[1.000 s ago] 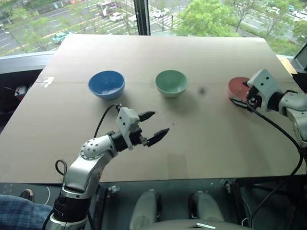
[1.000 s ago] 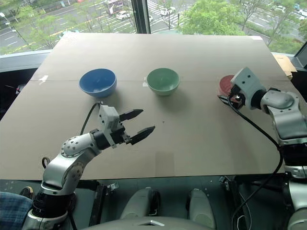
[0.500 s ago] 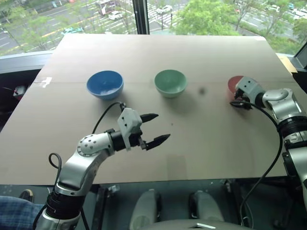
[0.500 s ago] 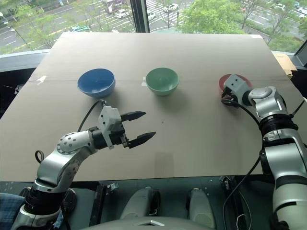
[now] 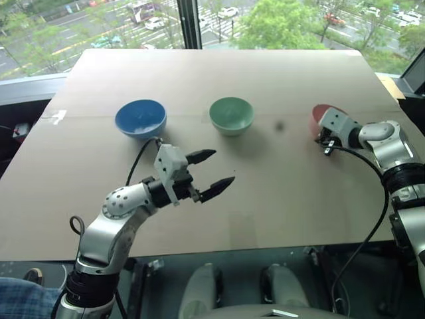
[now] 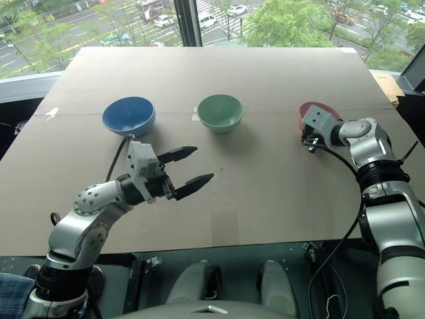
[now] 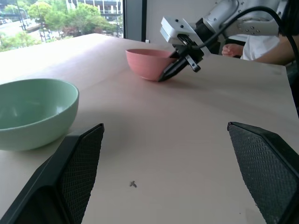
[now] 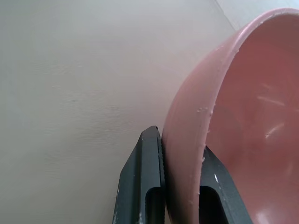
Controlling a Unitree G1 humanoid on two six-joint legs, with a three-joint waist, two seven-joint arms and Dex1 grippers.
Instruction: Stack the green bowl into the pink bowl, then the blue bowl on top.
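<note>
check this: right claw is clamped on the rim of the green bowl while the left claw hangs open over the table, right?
Not quite. The right claw is clamped on the rim of the pink bowl, not the green one; the right wrist view shows one finger outside the wall and one inside. The green bowl sits untouched mid-table. The left claw does hang open over the table.

I can read no lettering, label, brand, number or sign here, neither on the wide flat brown cardboard tabletop (image 5: 219, 80) nor on anything standing upon it.
</note>
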